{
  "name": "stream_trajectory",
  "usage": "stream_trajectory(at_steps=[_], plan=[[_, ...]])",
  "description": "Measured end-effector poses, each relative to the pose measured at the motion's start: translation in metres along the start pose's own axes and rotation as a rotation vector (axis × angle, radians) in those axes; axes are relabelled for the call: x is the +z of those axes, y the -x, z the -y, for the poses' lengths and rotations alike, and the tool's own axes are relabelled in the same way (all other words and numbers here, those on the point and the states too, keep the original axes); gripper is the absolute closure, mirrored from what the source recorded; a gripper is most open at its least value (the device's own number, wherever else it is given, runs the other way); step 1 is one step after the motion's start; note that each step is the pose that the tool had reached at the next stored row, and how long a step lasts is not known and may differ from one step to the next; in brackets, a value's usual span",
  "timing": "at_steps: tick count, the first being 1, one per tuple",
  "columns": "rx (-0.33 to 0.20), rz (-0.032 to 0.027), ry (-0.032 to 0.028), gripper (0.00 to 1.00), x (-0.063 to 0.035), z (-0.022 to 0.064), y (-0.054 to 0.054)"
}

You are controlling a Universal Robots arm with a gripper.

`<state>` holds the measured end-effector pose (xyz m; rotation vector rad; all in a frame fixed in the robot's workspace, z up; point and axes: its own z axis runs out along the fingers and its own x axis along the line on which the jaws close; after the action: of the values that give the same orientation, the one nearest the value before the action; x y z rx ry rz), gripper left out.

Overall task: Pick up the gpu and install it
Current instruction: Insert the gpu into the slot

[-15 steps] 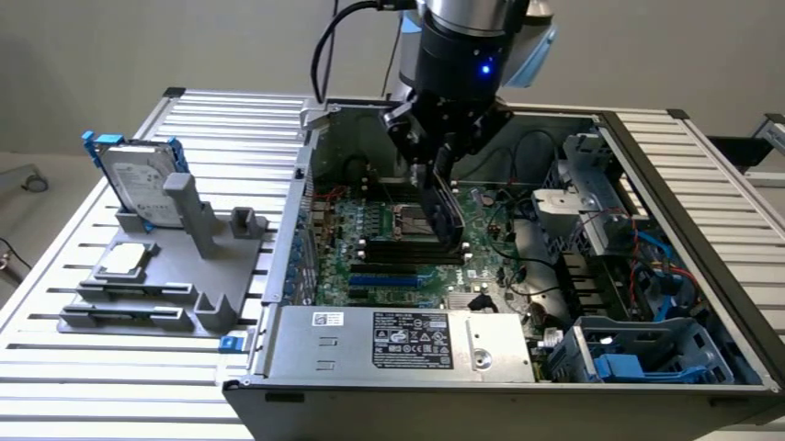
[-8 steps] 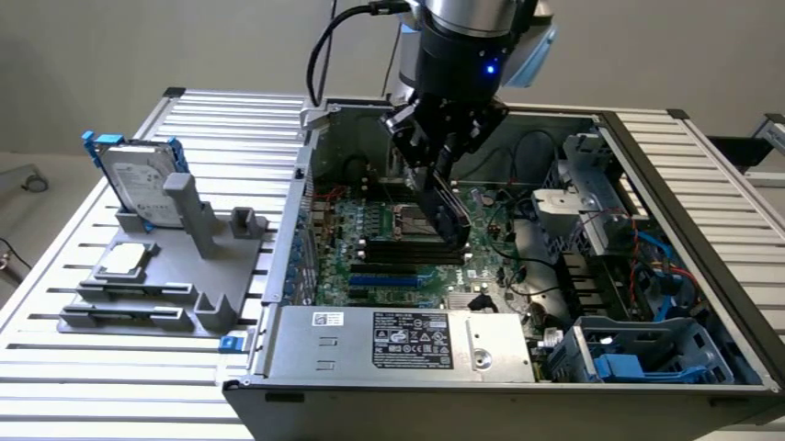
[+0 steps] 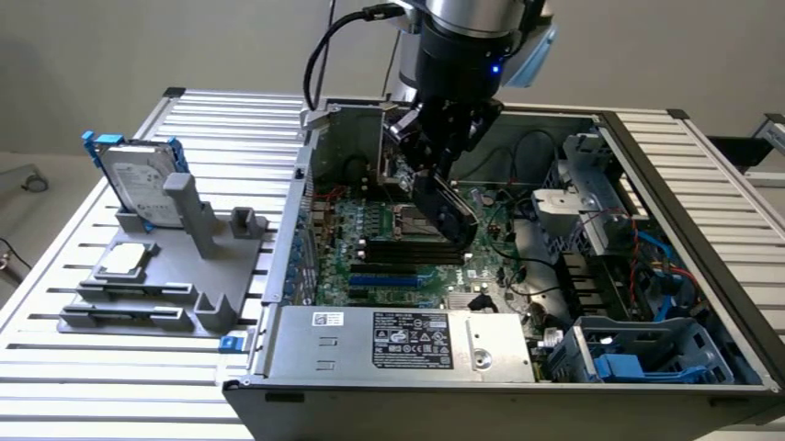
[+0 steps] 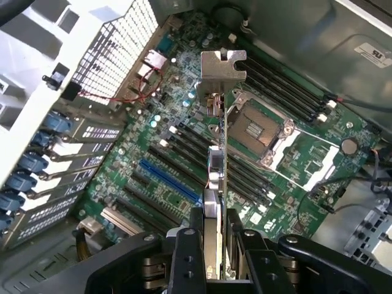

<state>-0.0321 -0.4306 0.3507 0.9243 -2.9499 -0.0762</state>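
Hard drive [image 3: 138,179] beside open computer case [image 3: 405,404]

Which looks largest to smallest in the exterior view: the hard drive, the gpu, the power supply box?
1. power supply box, clearly largest.
2. hard drive.
3. gpu, held in the gripper at an angle; similar in size to the hard drive, so this pair is unsure.
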Motion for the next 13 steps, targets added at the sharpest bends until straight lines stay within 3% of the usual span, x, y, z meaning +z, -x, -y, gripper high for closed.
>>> stream_trajectory(at_steps=[13], plan=[[-0.236, -0.0146, -0.0076, 0.74, 0.0012, 0.0001, 0.0001]])
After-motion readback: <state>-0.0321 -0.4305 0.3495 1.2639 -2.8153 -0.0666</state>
